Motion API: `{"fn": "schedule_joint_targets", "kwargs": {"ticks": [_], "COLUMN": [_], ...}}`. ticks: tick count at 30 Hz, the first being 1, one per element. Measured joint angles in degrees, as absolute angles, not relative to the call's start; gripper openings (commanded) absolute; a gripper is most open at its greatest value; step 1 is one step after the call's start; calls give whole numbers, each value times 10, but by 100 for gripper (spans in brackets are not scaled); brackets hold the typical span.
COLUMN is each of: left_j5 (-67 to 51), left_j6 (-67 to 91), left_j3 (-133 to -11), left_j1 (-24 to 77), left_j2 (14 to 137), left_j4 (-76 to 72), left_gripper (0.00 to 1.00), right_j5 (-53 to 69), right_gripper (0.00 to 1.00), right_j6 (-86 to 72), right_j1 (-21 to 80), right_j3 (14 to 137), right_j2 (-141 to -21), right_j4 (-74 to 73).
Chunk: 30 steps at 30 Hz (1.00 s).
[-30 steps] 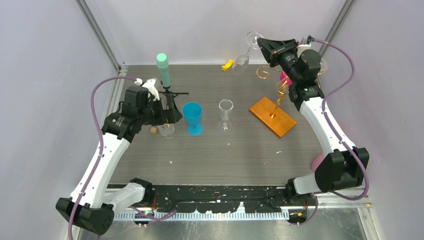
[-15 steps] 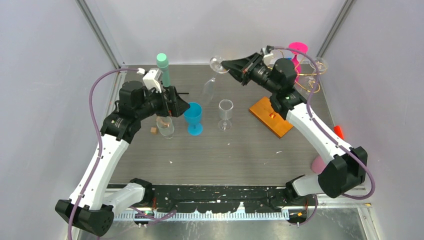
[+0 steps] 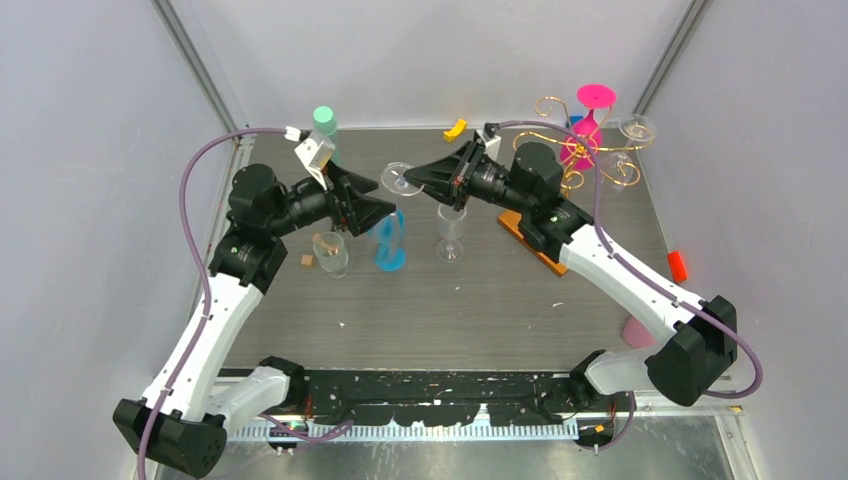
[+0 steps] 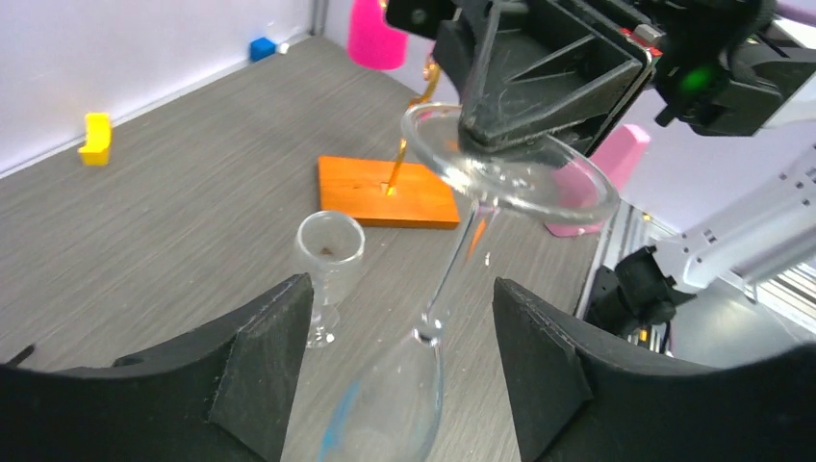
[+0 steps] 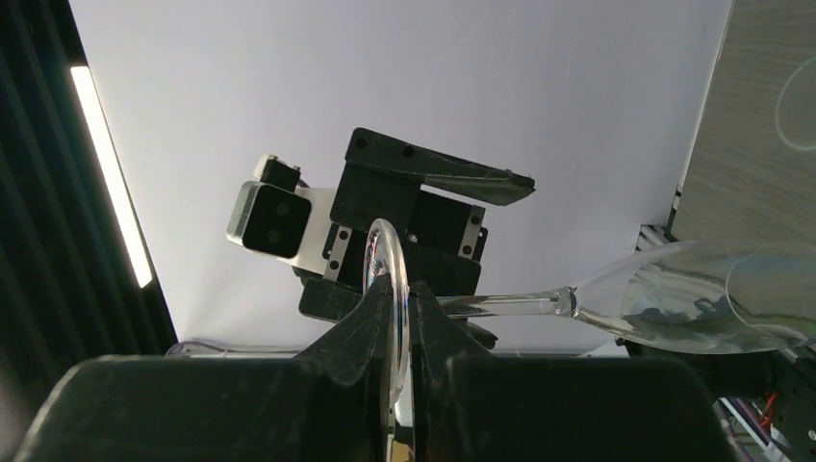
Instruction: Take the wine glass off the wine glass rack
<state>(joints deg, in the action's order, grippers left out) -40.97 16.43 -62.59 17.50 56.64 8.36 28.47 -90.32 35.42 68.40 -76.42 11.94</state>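
While right end effector [image 5: 399, 292] clamps foot, clear wine glass [image 5: 625, 303] hangs inverted; left end effector [image 4: 399, 318] agape.

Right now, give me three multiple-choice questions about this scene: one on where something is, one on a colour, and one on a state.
1. Where is the clear wine glass that the right gripper carries?
A) in a box
B) in the air, between it and the left gripper
C) on a shelf

2. What colour is the tinted glass on the wine glass rack?
A) green
B) black
C) pink

3. How is the left gripper?
A) open, either side of the glass
B) shut on the stem
C) shut, empty

Answers:
1 B, the glass hangs off the table between both grippers.
2 C, the pink glass hangs there.
3 A, gaps show on both sides of the stem.
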Motion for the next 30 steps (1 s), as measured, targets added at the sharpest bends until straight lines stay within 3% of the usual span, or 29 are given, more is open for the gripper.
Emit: {"fn": "schedule_joint_targets", "kwargs": {"ticks": [4, 11, 17, 19, 22, 26, 28, 30], "left_j5": [-460, -514, -544, -554, -574, -573, -562, -537], "left_j6": [179, 215, 243, 249, 247, 249, 254, 265], "left_j3": [-599, -568, -561, -561, -560, -555, -553, -551], "left_j1": [175, 175, 176, 176, 176, 176, 176, 177], "left_j2": [566, 566, 568, 568, 569, 568, 566, 561], "left_j4": [27, -34, -67, -72, -83, -87, -85, -80], "left_gripper": [60, 38, 17, 2, 0, 0, 0, 0], "right_j5": [294, 308, 311, 313, 316, 317, 314, 310], "right_gripper": [1, 0, 0, 0, 1, 22, 46, 60], "right_j6": [-912, -941, -953, -957, -972, -979, -975, -967], "right_j1": [373, 383, 384, 385, 385, 384, 384, 384], "right_j3": [682, 676, 675, 675, 675, 675, 675, 675], "right_j2": [-764, -766, -773, -775, -778, -783, -787, -791], "right_j4": [120, 147, 163, 164, 163, 166, 170, 176]}}
